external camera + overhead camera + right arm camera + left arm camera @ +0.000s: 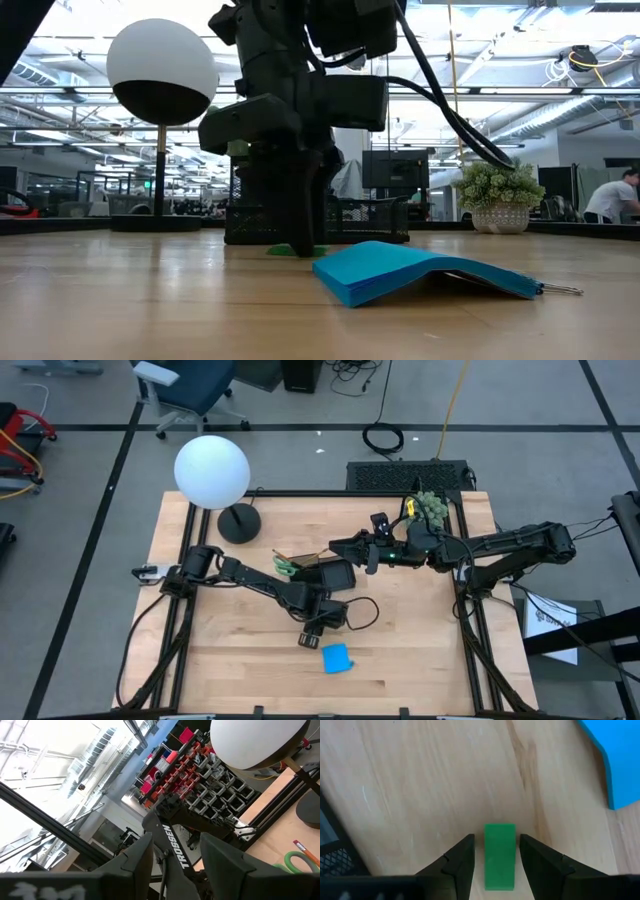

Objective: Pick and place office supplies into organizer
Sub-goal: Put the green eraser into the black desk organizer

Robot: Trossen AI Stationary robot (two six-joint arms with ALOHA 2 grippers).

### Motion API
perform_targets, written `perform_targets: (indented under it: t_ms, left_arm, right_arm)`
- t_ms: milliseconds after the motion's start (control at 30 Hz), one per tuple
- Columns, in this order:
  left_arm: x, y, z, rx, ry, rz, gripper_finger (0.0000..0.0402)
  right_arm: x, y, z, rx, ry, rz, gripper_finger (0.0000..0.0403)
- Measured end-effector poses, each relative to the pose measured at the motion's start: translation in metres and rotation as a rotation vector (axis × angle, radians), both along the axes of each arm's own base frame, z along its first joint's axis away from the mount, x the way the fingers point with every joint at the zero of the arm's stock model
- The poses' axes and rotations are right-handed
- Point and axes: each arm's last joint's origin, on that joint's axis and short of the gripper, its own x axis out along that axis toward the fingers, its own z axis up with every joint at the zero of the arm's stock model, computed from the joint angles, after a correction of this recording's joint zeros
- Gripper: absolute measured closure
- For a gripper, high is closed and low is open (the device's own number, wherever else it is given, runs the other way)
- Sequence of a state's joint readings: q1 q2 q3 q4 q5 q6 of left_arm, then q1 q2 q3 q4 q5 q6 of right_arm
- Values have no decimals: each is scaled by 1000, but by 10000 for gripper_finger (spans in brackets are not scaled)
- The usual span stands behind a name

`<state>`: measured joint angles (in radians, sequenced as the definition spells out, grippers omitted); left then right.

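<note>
**Straddling the small green piece beside the organizer**

Lowering is finished, I judge: my left pincer stands down at the counter, just in front of the organizer, and its two fingers are apart with the green piece lying between them. The fingers do not yet touch it; a thin gap shows on each side. I hold them this way so that the piece sits in the middle and will not be pushed sideways when they come together.

The blue note pad lies flat on the counter, a little farther from the organizer than my pincer, and near enough that I should lift straight up so as not to catch its edge.

My right pincer waits raised on the other side of the organizer, tilted up toward the room; its fingers stand apart with nothing between them.

The green-handled scissors rest at the organizer's side nearest the lamp base.
</note>
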<state>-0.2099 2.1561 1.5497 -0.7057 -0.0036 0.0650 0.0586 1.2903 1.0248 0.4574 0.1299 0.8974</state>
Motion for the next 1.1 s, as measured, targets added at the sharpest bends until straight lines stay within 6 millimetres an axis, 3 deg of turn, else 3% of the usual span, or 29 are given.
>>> perform_targets:
  t_ms: [300, 700, 1100]
  left_arm:
    - [1, 4, 0, -7, 0, -8, 254]
    - [-1, -4, 0, -5, -3, -16, 366]
    - [-1, -5, 0, 15, -1, 23, 367]
  right_arm:
    - [0, 0, 0, -5, 1, -1, 252]
    - [0, 0, 0, -21, 2, -3, 252]
    - [0, 0, 0, -23, 3, -3, 252]
